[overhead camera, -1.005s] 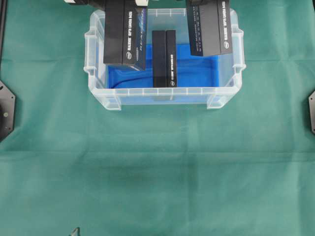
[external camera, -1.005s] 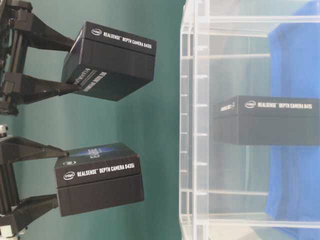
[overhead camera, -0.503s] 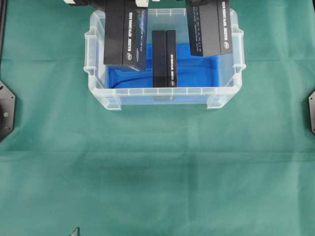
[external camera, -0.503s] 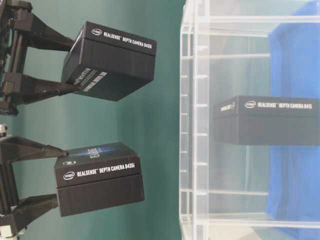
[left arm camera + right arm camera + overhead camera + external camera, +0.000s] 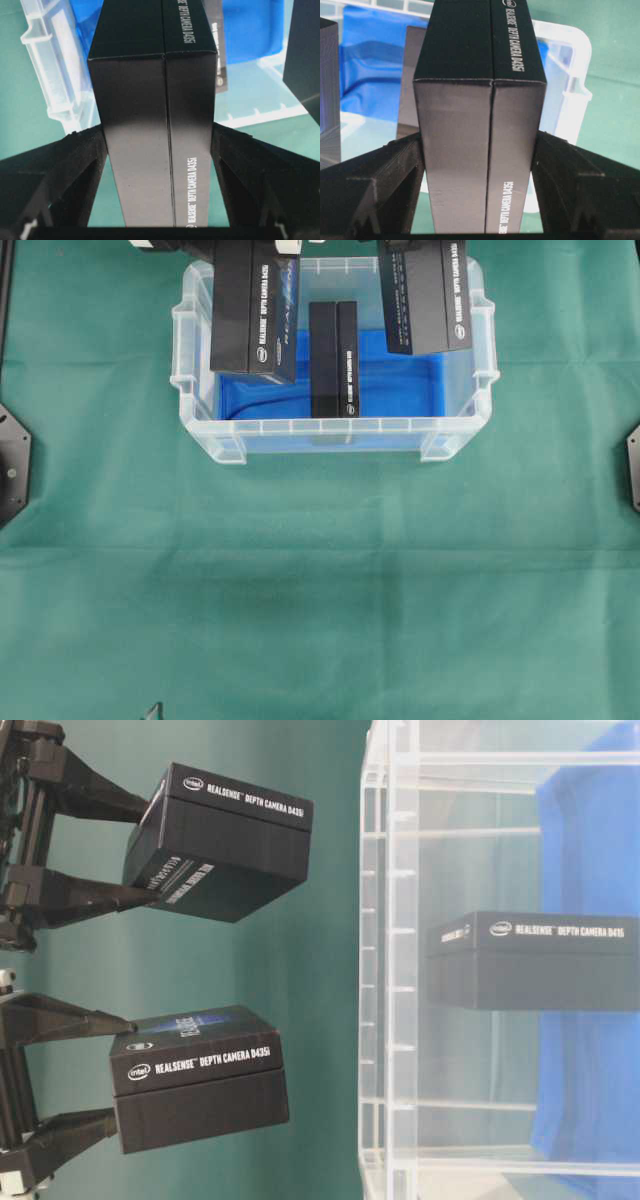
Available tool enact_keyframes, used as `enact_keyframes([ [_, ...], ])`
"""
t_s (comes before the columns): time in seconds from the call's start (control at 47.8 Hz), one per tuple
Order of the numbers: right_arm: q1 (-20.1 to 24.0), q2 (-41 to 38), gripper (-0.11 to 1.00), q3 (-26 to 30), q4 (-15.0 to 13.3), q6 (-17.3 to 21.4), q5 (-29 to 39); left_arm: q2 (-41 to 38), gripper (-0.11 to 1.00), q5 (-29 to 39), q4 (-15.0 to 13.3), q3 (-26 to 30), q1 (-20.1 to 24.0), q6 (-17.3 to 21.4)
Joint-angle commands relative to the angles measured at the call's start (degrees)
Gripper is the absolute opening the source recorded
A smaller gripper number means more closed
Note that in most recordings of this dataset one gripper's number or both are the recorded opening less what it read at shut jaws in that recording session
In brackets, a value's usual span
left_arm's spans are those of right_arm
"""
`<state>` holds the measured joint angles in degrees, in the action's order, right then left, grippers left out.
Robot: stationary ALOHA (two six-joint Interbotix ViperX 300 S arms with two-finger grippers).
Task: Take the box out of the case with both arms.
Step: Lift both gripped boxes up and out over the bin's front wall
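Both grippers, left [image 5: 159,150] and right [image 5: 479,150], clench black rectangular cardboard boxes [image 5: 252,310] above the clear plastic case [image 5: 200,425]; a slipping grip risks one dropping back in.

On the upper black box [image 5: 220,840] in your table-level view you can read "intel REALSENSE DEPTH CAMERA D435i" in white along its long side; a second white line on its lower face is too tilted to read. The lower black box [image 5: 198,1077] carries the same words and an Intel logo on its top. The box inside the case [image 5: 530,960] reads "intel REALSENSE DEPTH CAMERA D415". Your left wrist view shows "REALSENSE DEPTH CAMERA D435i" on the held box [image 5: 155,125]; the right wrist view shows the same on its box [image 5: 480,135].
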<state>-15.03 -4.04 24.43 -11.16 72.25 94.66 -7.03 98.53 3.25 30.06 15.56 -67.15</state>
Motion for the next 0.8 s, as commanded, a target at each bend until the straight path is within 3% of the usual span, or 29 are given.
enact_keyframes([
  [0.0, 0.2, 1.1, 0.65, 1.6, -0.3, 0.0, -0.2, 1.3, 0.63, -0.4, 0.3, 1.1, -0.1, 0.0],
  [0.775, 0.6, 1.1, 0.65, 1.6, -0.3, 0.6, 0.0, 1.3, 0.63, -0.2, 0.4, 1.1, -0.3, 0.1],
])
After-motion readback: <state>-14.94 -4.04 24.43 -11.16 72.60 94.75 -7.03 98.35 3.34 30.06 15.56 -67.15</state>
